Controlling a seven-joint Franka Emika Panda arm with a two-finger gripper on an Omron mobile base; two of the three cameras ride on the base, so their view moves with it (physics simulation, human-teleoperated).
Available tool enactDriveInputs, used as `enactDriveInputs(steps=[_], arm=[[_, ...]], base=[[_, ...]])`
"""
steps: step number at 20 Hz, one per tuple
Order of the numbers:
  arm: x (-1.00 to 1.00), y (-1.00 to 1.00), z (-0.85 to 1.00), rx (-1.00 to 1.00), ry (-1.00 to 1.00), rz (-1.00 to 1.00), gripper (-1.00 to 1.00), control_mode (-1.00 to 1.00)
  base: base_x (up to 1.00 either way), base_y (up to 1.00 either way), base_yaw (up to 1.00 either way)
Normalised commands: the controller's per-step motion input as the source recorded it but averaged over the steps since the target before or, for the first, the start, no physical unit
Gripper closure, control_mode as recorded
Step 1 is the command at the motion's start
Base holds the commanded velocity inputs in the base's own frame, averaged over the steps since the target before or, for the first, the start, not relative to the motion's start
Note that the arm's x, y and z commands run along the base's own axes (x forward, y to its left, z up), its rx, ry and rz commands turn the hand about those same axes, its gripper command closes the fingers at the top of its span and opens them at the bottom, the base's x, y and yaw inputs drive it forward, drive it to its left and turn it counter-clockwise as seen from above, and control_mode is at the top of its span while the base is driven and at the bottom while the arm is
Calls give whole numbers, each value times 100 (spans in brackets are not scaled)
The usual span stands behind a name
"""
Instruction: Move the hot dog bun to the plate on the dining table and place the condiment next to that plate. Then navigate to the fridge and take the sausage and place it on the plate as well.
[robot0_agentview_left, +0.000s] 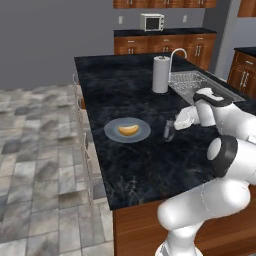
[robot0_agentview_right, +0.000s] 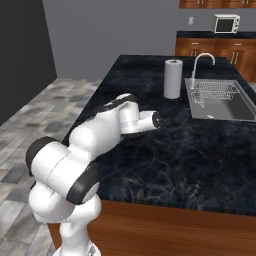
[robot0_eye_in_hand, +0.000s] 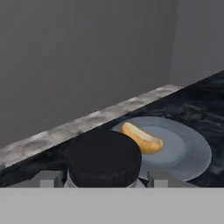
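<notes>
The condiment (robot0_eye_in_hand: 104, 160) (lower body hidden) sits between the fingers (robot0_eye_in_hand: 46, 178).

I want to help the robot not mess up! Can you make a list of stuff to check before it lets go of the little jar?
1. Hot dog bun lying on the plate: ok.
2. Condiment beside the plate, not on it: ok.
3. Gripper fingers either side of the condiment's dark cap: ok.
4. Condiment standing upright: ok, roughly.
5. Condiment's bottom resting on the dining table: cannot tell.
6. Paper-towel roll far enough away: ok.
</notes>
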Motion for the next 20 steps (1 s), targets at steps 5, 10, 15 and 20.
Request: enactDriveInputs(steps=[5, 10, 15, 20], arm=[[68, 1, -38, 0, -6, 23, 100, -100], [65, 1, -32, 0, -4, 19, 100, -100], [47, 2, -20, 2, 0, 10, 100, -100], [34, 3, -20, 6, 0, 5, 100, -100]], base=[[0, 0, 0], [0, 0, 0], [0, 0, 0], [0, 0, 0]])
